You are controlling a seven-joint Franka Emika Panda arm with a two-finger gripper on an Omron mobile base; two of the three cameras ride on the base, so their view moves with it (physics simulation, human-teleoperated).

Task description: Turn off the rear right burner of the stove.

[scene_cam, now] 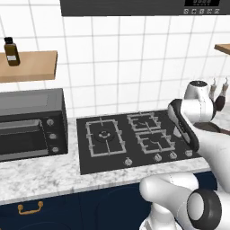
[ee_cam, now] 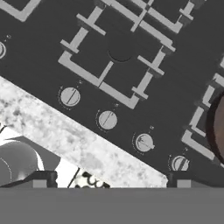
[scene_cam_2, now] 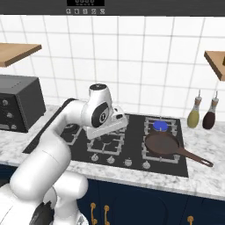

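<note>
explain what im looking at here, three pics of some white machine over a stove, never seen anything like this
It is a computer-rendered kitchen with a white robot arm on a base that can drive. Two pictures come from cameras on that base, one behind the arm to its left and one to its right, so they show the same scene from two sides. The third comes from a camera on the arm's hand, looking down along its tool, whose two dark tips sit wide apart and hold nothing.

On the marble counter lies a black glass stove with grey wire grates and a row of silver knobs along its front. The rear right burner glows blue, so it is lit. A brown pan sits on the burner in front of it. A black toaster oven stands to the left and two bottles to the right.
</note>
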